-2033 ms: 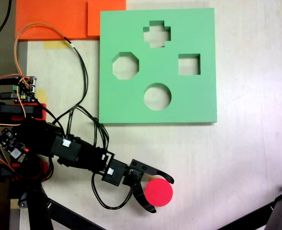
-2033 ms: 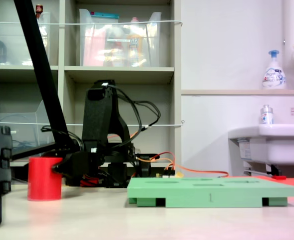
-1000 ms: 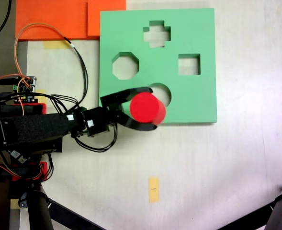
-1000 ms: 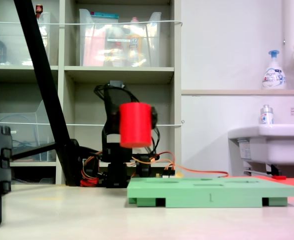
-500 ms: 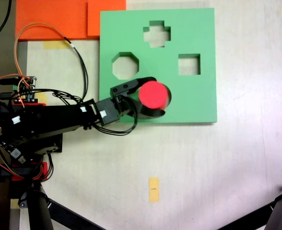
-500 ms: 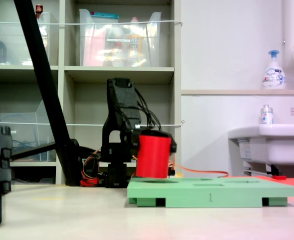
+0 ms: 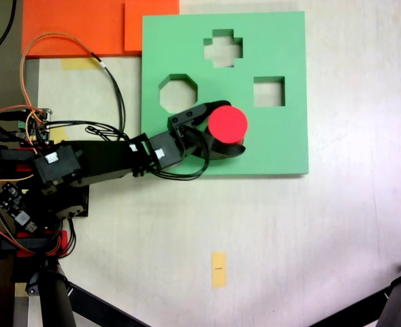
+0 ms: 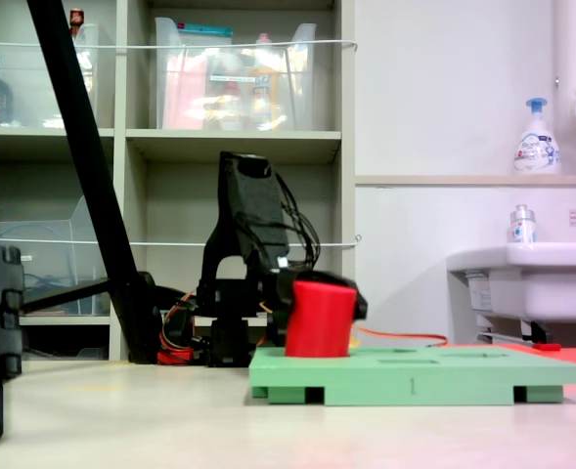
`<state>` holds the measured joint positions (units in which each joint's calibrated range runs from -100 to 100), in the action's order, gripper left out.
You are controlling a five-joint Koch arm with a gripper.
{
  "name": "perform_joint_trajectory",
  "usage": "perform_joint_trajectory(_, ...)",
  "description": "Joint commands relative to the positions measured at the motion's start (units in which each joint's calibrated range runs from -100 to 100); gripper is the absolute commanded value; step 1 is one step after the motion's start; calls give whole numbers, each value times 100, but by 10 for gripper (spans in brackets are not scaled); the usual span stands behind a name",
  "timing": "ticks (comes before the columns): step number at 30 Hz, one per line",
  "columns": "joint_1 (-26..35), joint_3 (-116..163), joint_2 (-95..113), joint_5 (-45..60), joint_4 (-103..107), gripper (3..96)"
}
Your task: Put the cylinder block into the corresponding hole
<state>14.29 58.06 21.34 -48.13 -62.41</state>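
We saw the gripper (image 7: 222,139) clamped around the cylinder block (image 7: 227,123), one black finger curving over it at 11 o'clock and the other under it at 6 o'clock in the first exterior view. The red block covered the corresponding hole (image 7: 237,144) on the green board (image 7: 282,143), at 4 o'clock from the octagonal cutout (image 7: 178,94). In the second exterior view we had the block (image 8: 319,319) leaning to the right, its base sunk into the board (image 8: 415,373), most of it standing proud
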Motion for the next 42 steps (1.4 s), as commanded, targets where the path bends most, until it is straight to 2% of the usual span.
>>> perform_joint_trajectory(1, 39, -302, -25, 29, -668, 387)
perform_joint_trajectory(4, 49, -283, -137, 29, -668, 392)
perform_joint_trajectory(5, 49, -263, -165, 29, -668, 421)
perform_joint_trajectory(7, 44, -273, -332, 29, -659, 538)
perform_joint_trajectory(9, 39, -183, -360, 29, -668, 592)
perform_joint_trajectory(15, -29, 884, 352, 39, -678, 603)
perform_joint_trajectory(20, -20, 1343, 1651, 73, -235, 732)
perform_joint_trajectory(24, 15, 1442, 4039, 303, 1701, 732)
perform_joint_trajectory(26, 15, 1034, 5575, 606, 3752, 731)
perform_joint_trajectory(30, -88, -402, 7349, 1646, 6746, 728)
perform_joint_trajectory(32, -298, -911, 7796, 2632, 7565, 668)
perform_joint_trajectory(34, -547, -921, 7866, 3341, 7517, 567)
perform_joint_trajectory(36, -689, -921, 7866, 3565, 7449, 491)
perform_joint_trajectory(42, -1231, 166, 7866, 4635, 6226, 470)
